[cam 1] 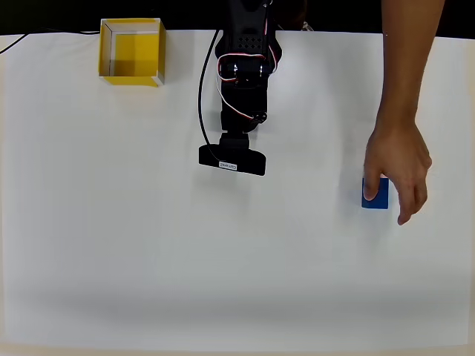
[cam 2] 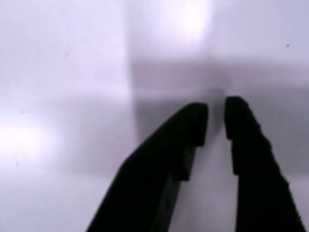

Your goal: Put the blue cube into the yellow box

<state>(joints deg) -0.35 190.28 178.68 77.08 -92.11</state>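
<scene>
Step in hand, by the look of it: reach for the cube (cam 1: 376,194), not yet started. The cube sits on the table (cam 1: 111,237) at the right of the overhead view, well apart from the arm (cam 1: 241,81), with a person's hand (cam 1: 399,167) resting on it, fingers over its top and right side. The box (cam 1: 132,50) stands at the top left near the table's far edge, well apart from both.

The gripper (cam 2: 216,118) hangs over bare table, empty, its jaws nearly closed with a thin gap between the tips.

To do it well, the arm should probably wait until the hand leaves, then swing toward the cube, open wider than the cube, come down square to two flat faces and close on the middle. A skewed approach could push the cube aside.

The cube is a matte blue block with flat sides, likely easy to pinch. The box is square and open-topped, with yellow walls and pale rims. The table is smooth, white and slightly glossy. The fingers (cam 2: 251,154) are black, tapered and rounded at the tips.
</scene>
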